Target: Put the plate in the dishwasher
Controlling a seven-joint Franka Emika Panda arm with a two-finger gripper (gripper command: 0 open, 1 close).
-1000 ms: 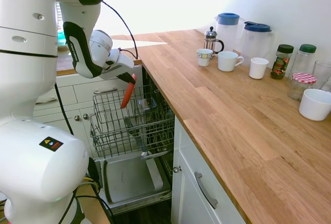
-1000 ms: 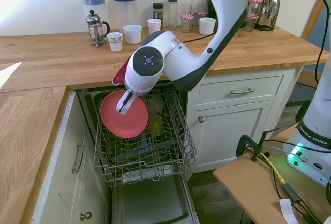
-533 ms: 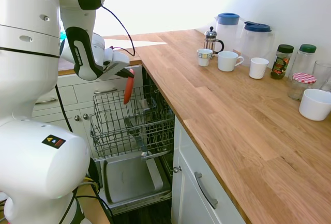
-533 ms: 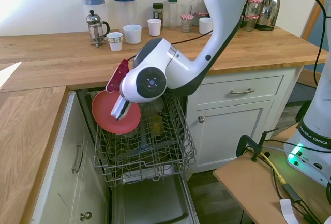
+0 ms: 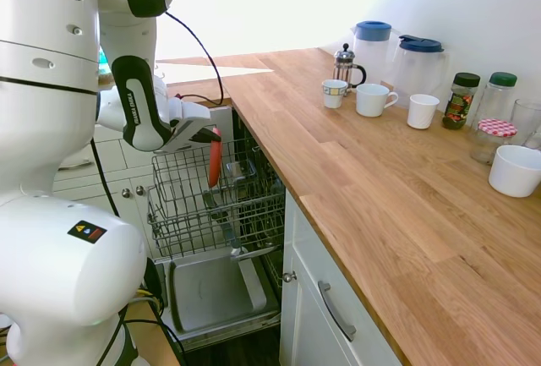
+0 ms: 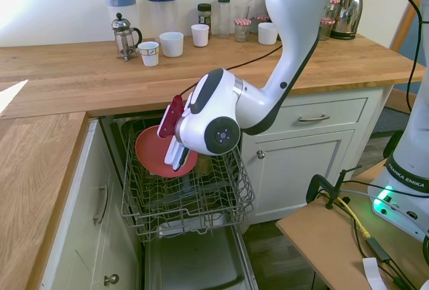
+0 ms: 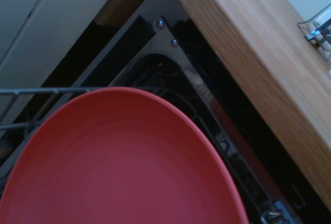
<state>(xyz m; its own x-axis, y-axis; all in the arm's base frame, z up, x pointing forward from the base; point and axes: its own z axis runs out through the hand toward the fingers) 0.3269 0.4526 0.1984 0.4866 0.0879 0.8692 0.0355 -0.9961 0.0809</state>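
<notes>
Second exterior view: plate (image 6: 155,154) nearly upright.

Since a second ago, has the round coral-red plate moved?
Yes. The plate has dropped lower into the dishwasher's grey wire rack, turning more upright.

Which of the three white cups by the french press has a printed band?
The small cup closest to the french press: it carries a dark patterned band near its rim. The handled mug and the third cup are plain white.

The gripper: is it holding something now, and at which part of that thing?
Yes. The gripper holds the round coral-red plate by its rim, on edge over the grey wire rack of the dishwasher.
</notes>
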